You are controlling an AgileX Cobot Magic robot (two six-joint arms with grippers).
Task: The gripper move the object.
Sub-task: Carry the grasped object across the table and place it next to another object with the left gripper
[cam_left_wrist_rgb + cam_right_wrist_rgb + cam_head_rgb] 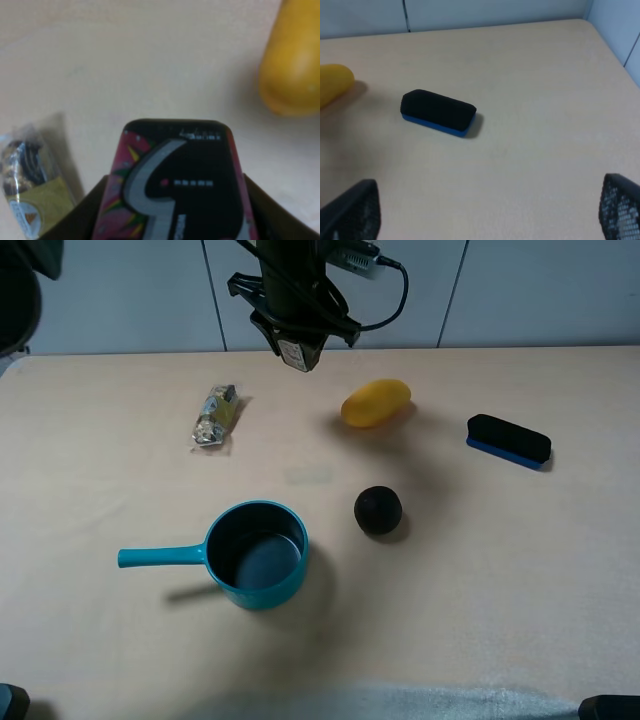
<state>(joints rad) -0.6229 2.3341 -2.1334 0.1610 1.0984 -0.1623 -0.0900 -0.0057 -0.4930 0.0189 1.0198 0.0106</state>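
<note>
The left gripper point(297, 346) is closed on the box point(176, 185) and holds it high above the table point(480, 570) at the far side, between wrapper point(214, 417) and mango point(376, 402), probably so that it passes over them without touching.

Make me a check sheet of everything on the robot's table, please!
Surface: beige table, one faint mark near the middle.
Job's things: black box with a "5", held above the table by the left gripper.
Clutter: wrapped snack, mango, eraser, dark ball, teal saucepan, all apart.
Grippers: left shut on the box; right gripper open, empty.
Cables: black cable looping from the left arm.
Surroundings: pale wall panels behind.
</note>
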